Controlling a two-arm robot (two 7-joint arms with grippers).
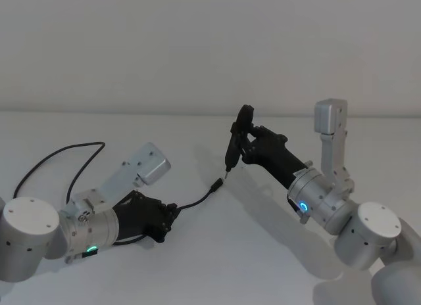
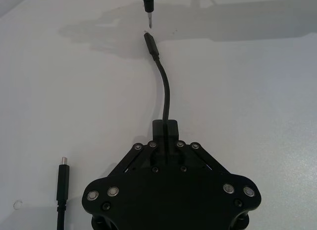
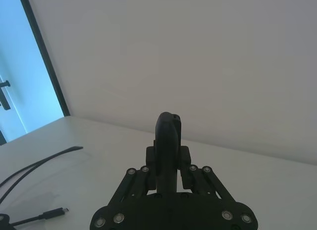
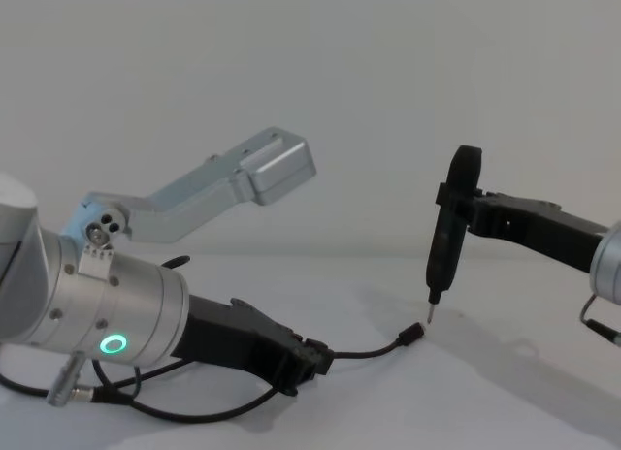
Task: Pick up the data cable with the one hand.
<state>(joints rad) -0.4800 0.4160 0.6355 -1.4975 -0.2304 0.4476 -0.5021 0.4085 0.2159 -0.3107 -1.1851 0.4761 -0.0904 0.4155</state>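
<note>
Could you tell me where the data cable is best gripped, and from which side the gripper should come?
On the cord a little behind the plug. The left gripper is already shut on the data cable there, coming low along the table from the robot's left, in line with the cord. The short free end arches forward, leaving the plug tip clear toward the tool in the right gripper.

No legible txt, labels or nos. anywhere.

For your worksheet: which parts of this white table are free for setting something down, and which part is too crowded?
Free: the table in front, between the two arms, and the far strip behind the slim tool. Crowded: around the left gripper, shut on the data cable, whose plug lies just under the tool held by the right gripper.
</note>
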